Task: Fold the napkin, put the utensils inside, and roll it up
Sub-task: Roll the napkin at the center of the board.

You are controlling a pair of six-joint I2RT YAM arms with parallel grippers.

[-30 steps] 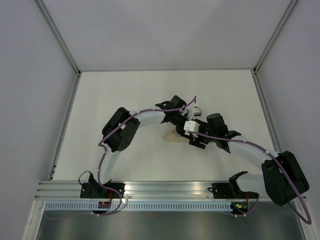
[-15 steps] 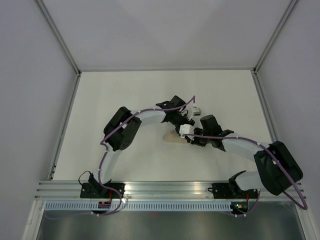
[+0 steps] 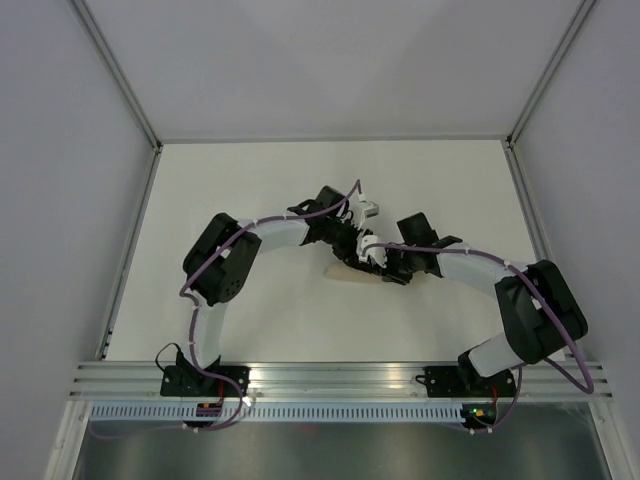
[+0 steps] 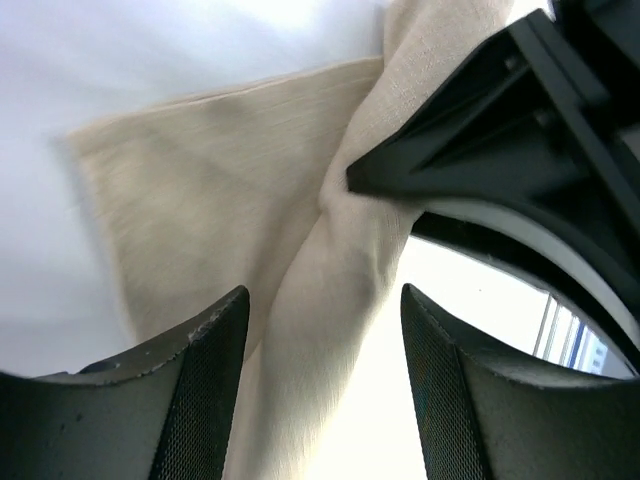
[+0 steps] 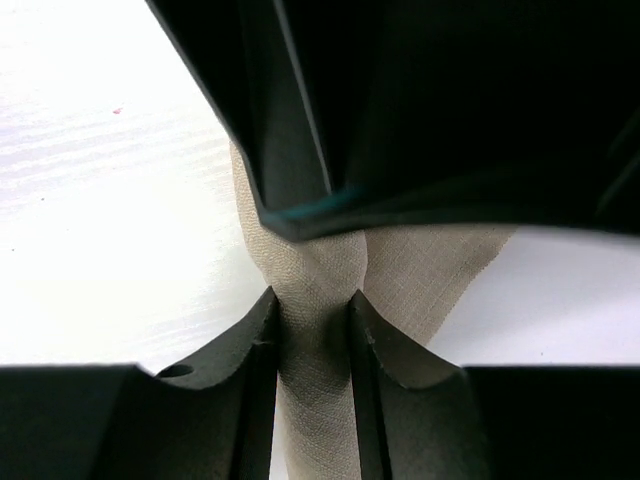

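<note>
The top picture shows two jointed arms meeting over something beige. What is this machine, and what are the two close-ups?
These are two robot arms bolted to a white table, seen from a camera overhead. Each close-up comes from a camera on one wrist, looking past its own two fingers. The beige thing is a cloth napkin, partly lifted. The right gripper pinches a gathered fold of it; the left gripper stands open with cloth between its fingers.

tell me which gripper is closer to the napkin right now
Right. The right gripper is pinched on a bunched fold of the napkin; the left gripper straddles it with its jaws open, not gripping.
</note>
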